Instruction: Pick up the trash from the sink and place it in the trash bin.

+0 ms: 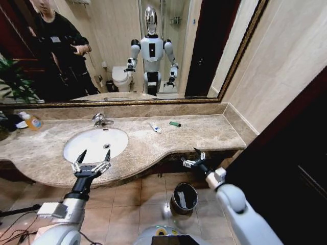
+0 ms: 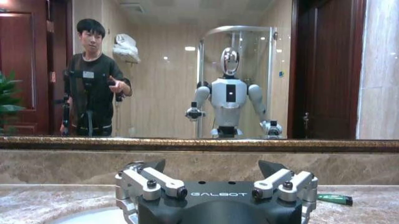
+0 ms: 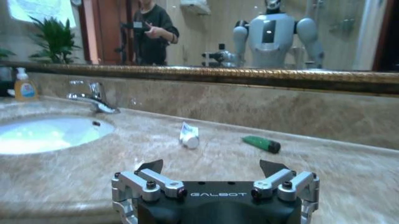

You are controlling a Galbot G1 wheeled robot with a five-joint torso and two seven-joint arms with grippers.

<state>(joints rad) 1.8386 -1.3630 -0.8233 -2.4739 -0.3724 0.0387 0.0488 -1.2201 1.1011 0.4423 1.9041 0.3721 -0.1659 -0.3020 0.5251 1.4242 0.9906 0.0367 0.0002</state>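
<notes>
Right now both arms hang back at the front edge of the marble counter (image 1: 153, 148), neither touching anything. The left gripper (image 1: 91, 164) hovers over the near rim of the sink (image 1: 71, 153) with its fingers spread apart and empty, holding still. The right gripper (image 1: 195, 159), fingers also apart and empty, sits off the counter's curved front, above the trash bin (image 1: 184, 197) on the floor tiles.

Oddly, the trash in view lies on the counter, not in the basin: a small white tube (image 3: 188, 135) and a green piece (image 3: 261, 143), near each other, right of the tap (image 1: 100, 120). A soap bottle (image 1: 32, 121) stands far left.

Each gripper body reads "GALBOT".
</notes>
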